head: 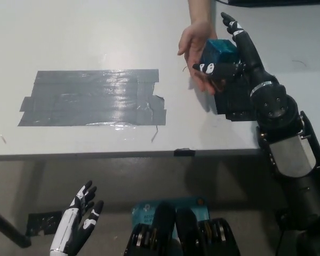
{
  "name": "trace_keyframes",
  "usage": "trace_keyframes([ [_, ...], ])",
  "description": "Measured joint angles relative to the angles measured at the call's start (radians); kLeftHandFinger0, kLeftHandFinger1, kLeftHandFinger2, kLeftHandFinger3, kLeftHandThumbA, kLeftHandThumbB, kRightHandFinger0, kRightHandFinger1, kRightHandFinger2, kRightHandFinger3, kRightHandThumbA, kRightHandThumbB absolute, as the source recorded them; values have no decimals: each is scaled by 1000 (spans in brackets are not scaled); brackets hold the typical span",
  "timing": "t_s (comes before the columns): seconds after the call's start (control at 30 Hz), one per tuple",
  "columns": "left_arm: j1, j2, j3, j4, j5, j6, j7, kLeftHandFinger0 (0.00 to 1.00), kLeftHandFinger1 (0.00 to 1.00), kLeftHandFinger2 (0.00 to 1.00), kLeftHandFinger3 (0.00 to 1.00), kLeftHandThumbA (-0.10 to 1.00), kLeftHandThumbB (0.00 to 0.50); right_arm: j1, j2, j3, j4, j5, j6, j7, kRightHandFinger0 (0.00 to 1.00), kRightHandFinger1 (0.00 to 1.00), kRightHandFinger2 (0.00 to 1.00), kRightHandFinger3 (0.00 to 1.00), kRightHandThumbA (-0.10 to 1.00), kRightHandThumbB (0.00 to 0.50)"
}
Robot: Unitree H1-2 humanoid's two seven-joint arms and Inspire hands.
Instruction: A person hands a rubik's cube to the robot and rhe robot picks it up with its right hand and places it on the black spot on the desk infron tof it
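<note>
Rubik's cube [220, 53] half hidden between person's hand [194, 45] and right hand [236, 58]

right robot hand [230, 58] extended, left robot hand [81, 210] open

No legible text, faint unreadable print on blue box [149, 212] below desk [96, 32]

Likely a lab; plain white desk [96, 32] patched with dark tape [93, 98].
</note>
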Motion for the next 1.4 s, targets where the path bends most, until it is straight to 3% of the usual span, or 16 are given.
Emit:
trace_keyframes([
  [0.5,-16,1,0,-14,2,8,-15,1000,1000,1000,1000,780,77,0,-11,8,-49,-10,0,-7,1000,1000,1000,1000,889,401],
  [0.7,-16,1,0,-14,2,10,-16,1000,1000,1000,1000,784,82,0,-11,9,-44,-13,-1,-15,1000,1000,1000,1000,818,361],
  [0.83,-16,1,0,-15,1,11,-16,1000,1000,1000,1000,786,81,1,-10,8,-31,-13,0,-19,1000,1000,1000,1000,703,322],
  [0.87,-16,1,0,-16,1,12,-16,1000,1000,1000,1000,788,77,2,-10,9,-26,-12,0,-19,1000,1000,1000,1000,513,289],
  [0.93,-17,1,0,-18,2,15,-16,1000,1000,1000,1000,789,80,3,-8,8,-12,-12,0,-21,1000,1000,1000,1000,422,285],
  [0.97,-18,1,0,-18,2,15,-16,1000,1000,1000,1000,789,80,4,-5,8,-1,-10,0,-23,894,1000,1000,1000,340,259],
  [1.0,-18,1,0,-18,2,15,-16,1000,1000,1000,1000,788,79,5,-4,8,5,-10,0,-23,786,916,999,1000,291,257],
  [1.03,-19,1,0,-18,2,15,-16,1000,1000,1000,1000,787,77,6,-3,9,10,-11,0,-25,291,406,503,802,93,231],
  [1.07,-20,1,1,-18,2,15,-16,1000,1000,1000,1000,788,77,8,-3,13,16,-15,3,-26,113,260,440,641,-75,229],
  [1.1,-20,1,1,-18,2,15,-16,1000,1000,1000,1000,789,78,8,-3,16,18,-18,6,-28,80,304,517,591,-99,226],
  [1.17,-21,1,1,-18,2,15,-16,1000,1000,1000,1000,791,77,8,-4,27,28,-32,12,-36,35,365,685,604,-100,204],
  [1.2,-21,1,1,-18,2,15,-16,1000,1000,1000,1000,784,79,8,-5,32,32,-37,12,-40,82,499,899,696,-100,188],
  [1.23,-21,1,1,-18,2,15,-16,1000,1000,1000,1000,783,72,8,-5,34,34,-39,12,-41,113,630,1000,854,-100,177],
  [1.3,-23,1,1,-17,1,15,-16,1000,1000,1000,1000,782,70,12,-7,41,37,-45,12,-44,162,766,1000,986,-100,176],
  [1.4,-27,1,1,-17,1,15,-16,1000,1000,1000,1000,789,77,15,-10,43,38,-47,13,-45,166,783,1000,1000,-100,152],
])
